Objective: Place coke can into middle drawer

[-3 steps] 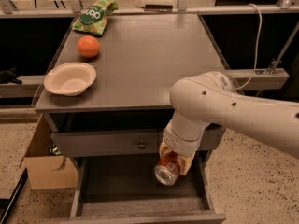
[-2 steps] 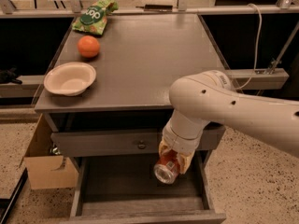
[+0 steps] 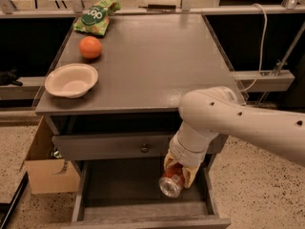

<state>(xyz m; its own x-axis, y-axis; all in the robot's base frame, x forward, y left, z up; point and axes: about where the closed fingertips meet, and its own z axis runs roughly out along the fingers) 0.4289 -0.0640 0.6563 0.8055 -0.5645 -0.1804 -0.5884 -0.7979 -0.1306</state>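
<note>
Grey desk (image 3: pixel 157 56) with a cabinet of drawers below. The wide grey wooden middle drawer (image 3: pixel 119 187) is pulled out, its bare floor showing.

White robot arm (image 3: pixel 238 120) reaches in from the right and bends down in front of the cabinet. The pincer (image 3: pixel 177 175) hangs over the right part of the open drawer, its tan fingers (image 3: pixel 191 174) clamped on either side of the small red-orange coke can (image 3: pixel 170 185). The can is tilted, silver end toward the camera, above the drawer floor. Cannot tell whether it touches the floor.

Above it, the flat grey upper drawer front (image 3: pixel 105 148) with a small round knob (image 3: pixel 144 148) is closed.

On the desk top, left side: a shallow white bowl (image 3: pixel 71 80) near the front edge, a round orange fruit (image 3: pixel 90 47) behind it, and a green snack bag (image 3: pixel 95 15) at the back.

Brown cardboard box (image 3: pixel 45 171) on the speckled floor, left of the cabinet.
</note>
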